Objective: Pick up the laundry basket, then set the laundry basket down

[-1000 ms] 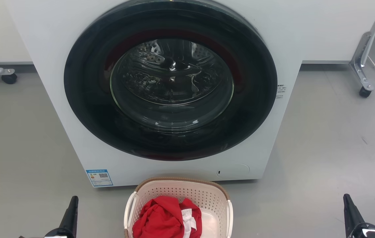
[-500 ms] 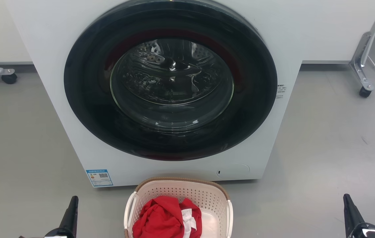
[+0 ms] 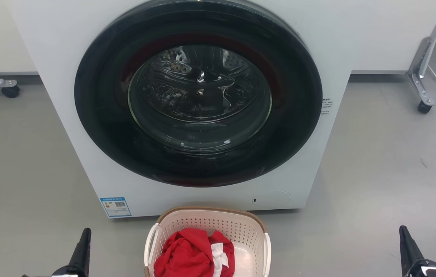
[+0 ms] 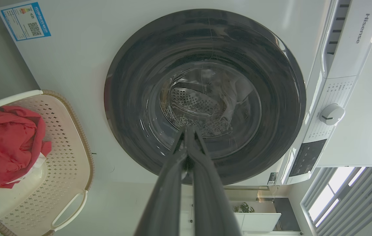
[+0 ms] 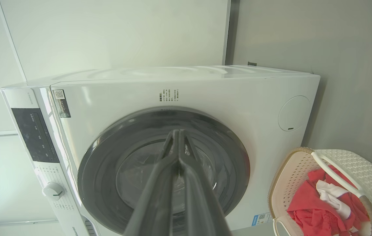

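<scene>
Illumination: bright, even, diffuse.
Glare on washing machine door glass [image 3: 198,96]; wrist views bend at edges; window [image 4: 323,203] overexposed.

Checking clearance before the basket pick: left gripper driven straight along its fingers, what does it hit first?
Probably the washing machine's door glass: in the left wrist view the left gripper, shut, points at it. The laundry basket sits off that line. Distance unclear.

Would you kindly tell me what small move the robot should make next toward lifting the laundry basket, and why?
Probably swing both arms inward toward the white side handles. The laundry basket sits on the floor before the washing machine, while the left end effector and the right end effector are shut, far out to either side and touching nothing.
</scene>
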